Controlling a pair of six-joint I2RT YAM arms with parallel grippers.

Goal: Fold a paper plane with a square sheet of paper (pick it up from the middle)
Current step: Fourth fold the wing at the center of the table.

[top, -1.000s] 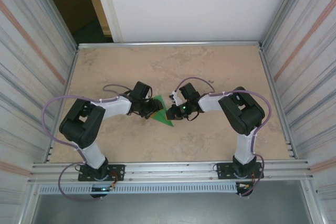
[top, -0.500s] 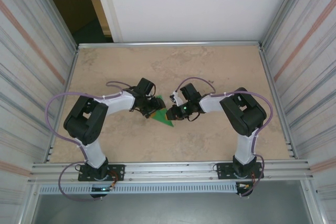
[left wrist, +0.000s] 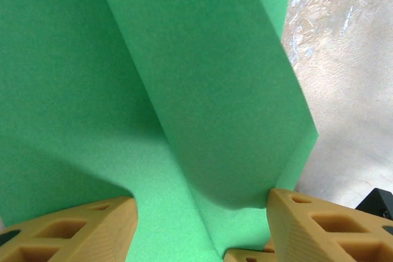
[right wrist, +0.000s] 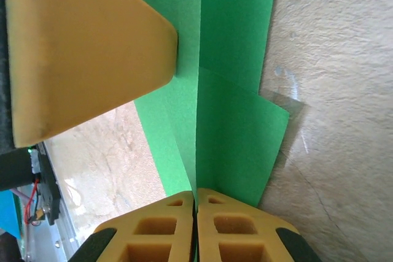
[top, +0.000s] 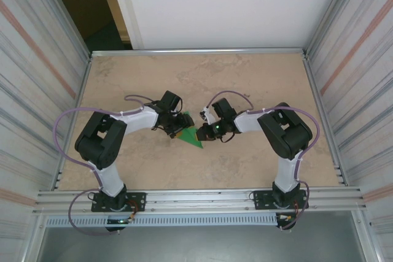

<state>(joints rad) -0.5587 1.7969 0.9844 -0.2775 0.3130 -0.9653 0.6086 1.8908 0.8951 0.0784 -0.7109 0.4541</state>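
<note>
The square sheet of paper (top: 193,137), bright green, is folded into a pointed, plane-like shape on the table between the two grippers. My right gripper (right wrist: 196,199) is shut on its centre crease, with folded flaps (right wrist: 236,121) spreading on both sides. My left gripper (left wrist: 199,228) is open and straddles the paper (left wrist: 153,90) from the other side. Its right finger (left wrist: 325,225) touches the edge of a raised flap. In the right wrist view, a tan finger (right wrist: 80,47) of the left gripper rests against the paper's side. From above, the left gripper (top: 179,126) and right gripper (top: 200,131) nearly meet.
The beige stone-patterned table (top: 245,78) is fenced by a metal frame (top: 196,51) and corrugated side walls. Both arms' elbows bend outward with purple cables (top: 64,121) looping beside them. Open table lies behind and to either side of the paper.
My left arm has swung its gripper a little to the right, closer over the paper, and its jaws have widened slightly. The right gripper has stayed in place on the crease.
</note>
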